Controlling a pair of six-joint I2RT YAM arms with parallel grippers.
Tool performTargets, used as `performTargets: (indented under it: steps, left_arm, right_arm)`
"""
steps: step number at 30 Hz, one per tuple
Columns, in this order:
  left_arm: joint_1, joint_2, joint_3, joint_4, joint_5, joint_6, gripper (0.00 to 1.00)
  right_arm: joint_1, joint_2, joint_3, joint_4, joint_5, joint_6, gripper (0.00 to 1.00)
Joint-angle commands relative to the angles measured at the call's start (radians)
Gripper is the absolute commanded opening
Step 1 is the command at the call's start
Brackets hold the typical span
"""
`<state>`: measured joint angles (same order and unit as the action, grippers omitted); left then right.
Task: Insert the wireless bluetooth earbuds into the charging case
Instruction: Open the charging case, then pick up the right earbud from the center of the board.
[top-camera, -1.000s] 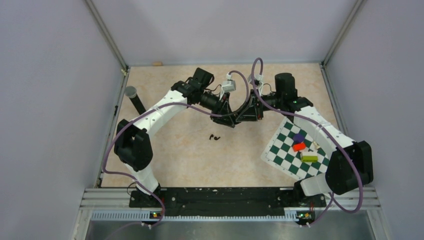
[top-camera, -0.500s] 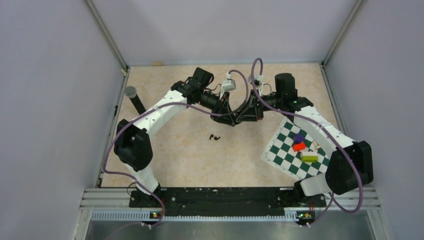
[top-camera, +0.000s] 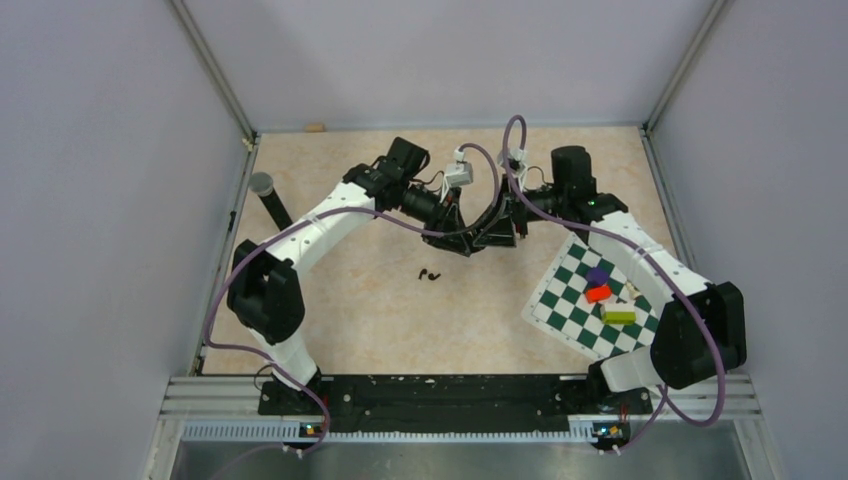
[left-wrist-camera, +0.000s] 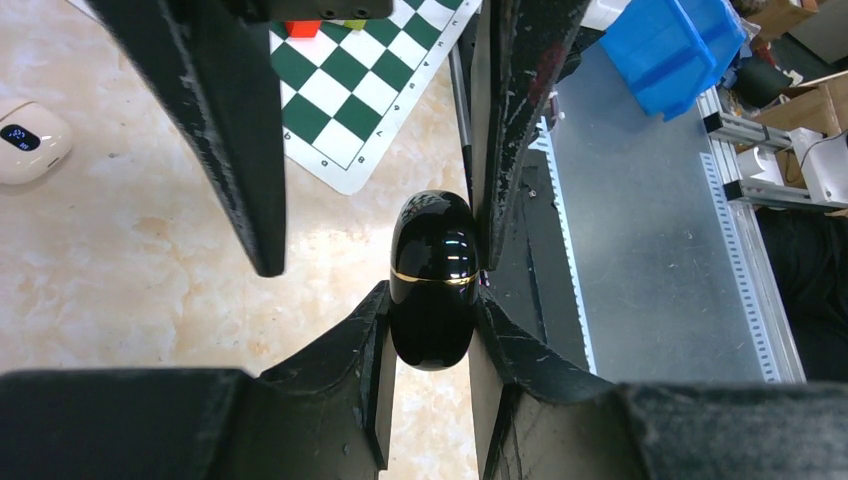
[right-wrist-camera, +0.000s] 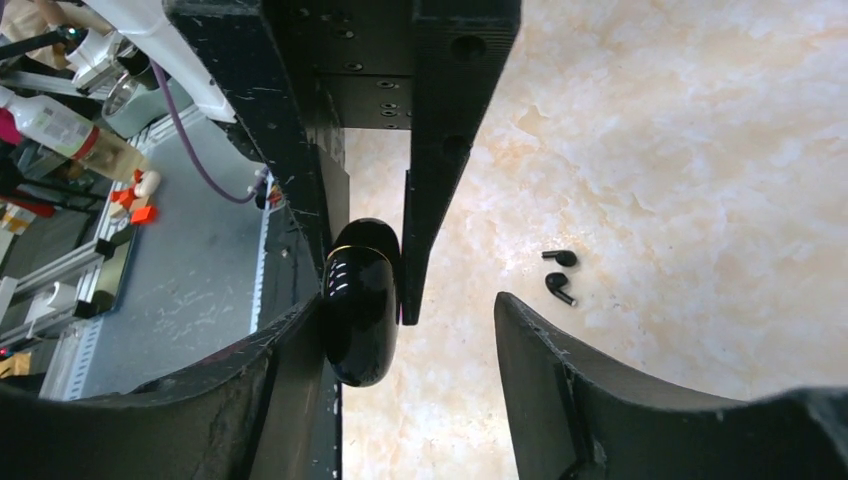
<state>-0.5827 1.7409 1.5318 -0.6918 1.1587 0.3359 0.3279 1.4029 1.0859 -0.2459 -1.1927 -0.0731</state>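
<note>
Colours: blk kit on beige marbled desk (top-camera: 400, 320).
Charging case (left-wrist-camera: 432, 278) in left jaws: glossy blk w/ thin gold band. Jaws matt blk, scuffed grey. Earbuds (right-wrist-camera: 558, 274) near right jaws: blk. Mat (top-camera: 565, 310) to the right of both jaws: dk green/white checks, carrying purple block (top-camera: 598, 275), red block (top-camera: 598, 293), yellow-green block (top-camera: 619, 316). Pod (left-wrist-camera: 28, 140) right of left jaws: white. Bin (left-wrist-camera: 670, 45): blue.

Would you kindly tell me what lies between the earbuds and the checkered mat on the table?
Nothing. In the top external view, the stretch of table between the earbuds and the checkered mat is bare.
</note>
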Motion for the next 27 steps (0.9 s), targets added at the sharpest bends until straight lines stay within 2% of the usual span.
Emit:
performTargets:
  steps: [1, 7, 14, 18, 22, 27]
  left_arm:
    - [-0.008, -0.073, -0.013, -0.008, 0.055, 0.048, 0.13]
    - [-0.007, -0.084, -0.015, -0.016, 0.060, 0.060, 0.08]
    - [-0.006, -0.083, -0.015, -0.018, 0.059, 0.061, 0.00]
    - [-0.007, -0.083, -0.015, -0.023, 0.054, 0.071, 0.00]
    - [-0.001, -0.092, -0.013, -0.022, 0.039, 0.075, 0.00]
    - [0.027, -0.116, -0.010, -0.018, 0.022, 0.072, 0.00]
  right_arm:
    - [-0.036, -0.044, 0.058, 0.003, 0.015, -0.033, 0.62]
    - [-0.065, -0.057, 0.061, 0.004, 0.041, -0.030, 0.66]
    - [-0.069, -0.085, 0.073, -0.010, 0.189, -0.060, 0.70]
    - [-0.073, -0.130, 0.097, -0.051, 0.159, -0.082, 0.76]
    - [-0.073, -0.207, 0.114, -0.052, 0.127, -0.057, 0.87]
    - [-0.072, -0.312, 0.121, -0.035, 0.214, -0.053, 0.94]
